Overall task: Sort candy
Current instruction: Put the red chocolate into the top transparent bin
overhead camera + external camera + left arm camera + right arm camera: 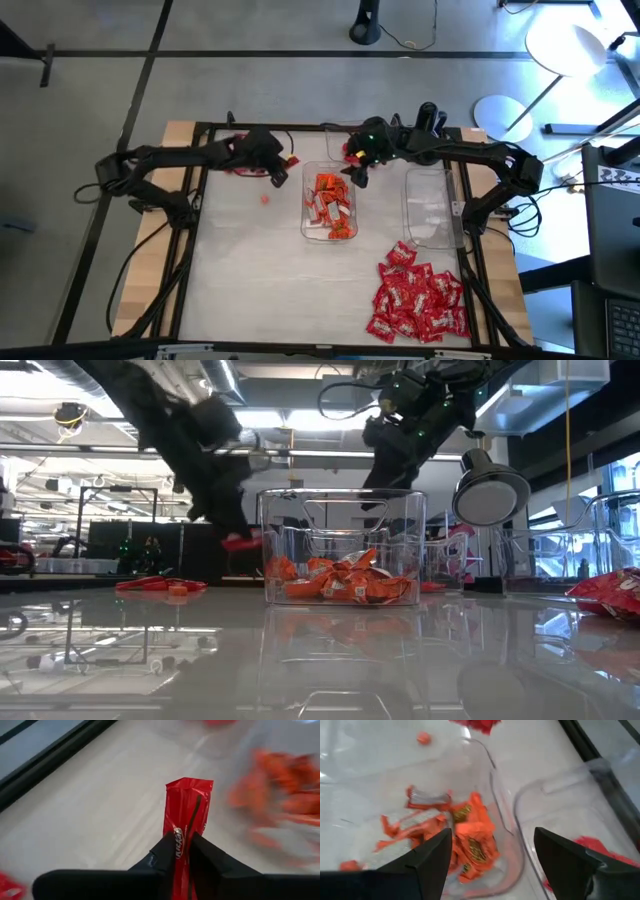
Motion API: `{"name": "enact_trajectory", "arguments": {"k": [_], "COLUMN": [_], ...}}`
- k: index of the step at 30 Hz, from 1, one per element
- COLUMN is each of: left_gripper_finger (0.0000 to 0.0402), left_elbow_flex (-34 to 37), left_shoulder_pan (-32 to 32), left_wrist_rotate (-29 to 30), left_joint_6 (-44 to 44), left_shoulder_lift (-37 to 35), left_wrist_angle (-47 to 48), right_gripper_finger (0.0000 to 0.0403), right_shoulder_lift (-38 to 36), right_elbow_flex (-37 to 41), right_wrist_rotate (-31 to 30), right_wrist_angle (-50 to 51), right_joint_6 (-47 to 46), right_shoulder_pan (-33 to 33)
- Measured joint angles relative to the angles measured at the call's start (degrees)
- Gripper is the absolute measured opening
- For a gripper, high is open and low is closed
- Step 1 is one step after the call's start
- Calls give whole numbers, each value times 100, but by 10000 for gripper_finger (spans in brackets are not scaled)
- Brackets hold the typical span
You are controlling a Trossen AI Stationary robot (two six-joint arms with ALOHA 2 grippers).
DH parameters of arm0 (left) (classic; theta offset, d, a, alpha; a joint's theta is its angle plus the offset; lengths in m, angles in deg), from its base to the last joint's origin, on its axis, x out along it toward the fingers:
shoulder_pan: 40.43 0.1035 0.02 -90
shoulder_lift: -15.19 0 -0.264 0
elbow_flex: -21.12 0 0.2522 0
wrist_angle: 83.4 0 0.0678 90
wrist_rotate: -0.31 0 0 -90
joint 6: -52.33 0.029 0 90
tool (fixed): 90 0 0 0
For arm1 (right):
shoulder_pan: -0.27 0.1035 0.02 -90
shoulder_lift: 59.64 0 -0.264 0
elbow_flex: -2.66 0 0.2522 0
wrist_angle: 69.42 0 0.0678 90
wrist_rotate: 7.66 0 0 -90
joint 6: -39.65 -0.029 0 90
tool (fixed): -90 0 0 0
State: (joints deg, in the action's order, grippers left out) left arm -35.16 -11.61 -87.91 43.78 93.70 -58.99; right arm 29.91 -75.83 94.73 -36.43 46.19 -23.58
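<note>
From above, the left gripper (pixel 279 172) hangs beside the clear tray (pixel 329 236) of orange candy (pixel 331 203), its wrist view showing fingers (pixel 165 855) clamped on a red candy (pixel 186 810), while the right wrist view shows fingers (pixel 432 852) spread above that tray.

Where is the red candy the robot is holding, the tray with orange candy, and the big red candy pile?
red candy (pixel 186 815), left wrist view, wrapper's middle.
tray with orange candy (pixel 275 540), low view, clear wall.
red candy pile (pixel 420 300), high view, pile's centre.

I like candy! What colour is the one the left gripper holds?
Red candy, clearest in the left wrist view.
</note>
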Motion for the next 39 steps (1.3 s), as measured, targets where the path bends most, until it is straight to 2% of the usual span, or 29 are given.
{"name": "enact_trajectory", "arguments": {"k": [6, 10, 21, 30, 34, 39], "left_gripper_finger": [16, 2, 4, 4, 1, 4], "left_elbow_flex": [-2, -2, -9, -9, -9, -9], "left_shoulder_pan": [-716, -1104, -2011, -2293, -2293, -2293], "left_wrist_rotate": [-168, -170, -161, -159, -163, -159], "left_joint_6": [-197, -359, -291, -195, -196, -194], "left_shoulder_lift": [-611, -886, -1214, -1214, -1214, -1214], "left_wrist_angle": [-40, -147, -1199, -1722, -1720, -1742], "right_gripper_finger": [280, 280, 280, 280, 280, 277], "right_shoulder_lift": [1, 57, 328, 501, 529, 544], "right_elbow_flex": [-1, -4, -9, -4, -2, -2], "right_wrist_rotate": [491, 476, 210, 321, 784, 646], "right_wrist_angle": [-606, -1054, -2144, -3334, -3560, -3567], "right_joint_6": [140, 110, -76, -371, -362, -336], "right_shoulder_pan": [421, 732, 1378, 1579, 1653, 1680]}}
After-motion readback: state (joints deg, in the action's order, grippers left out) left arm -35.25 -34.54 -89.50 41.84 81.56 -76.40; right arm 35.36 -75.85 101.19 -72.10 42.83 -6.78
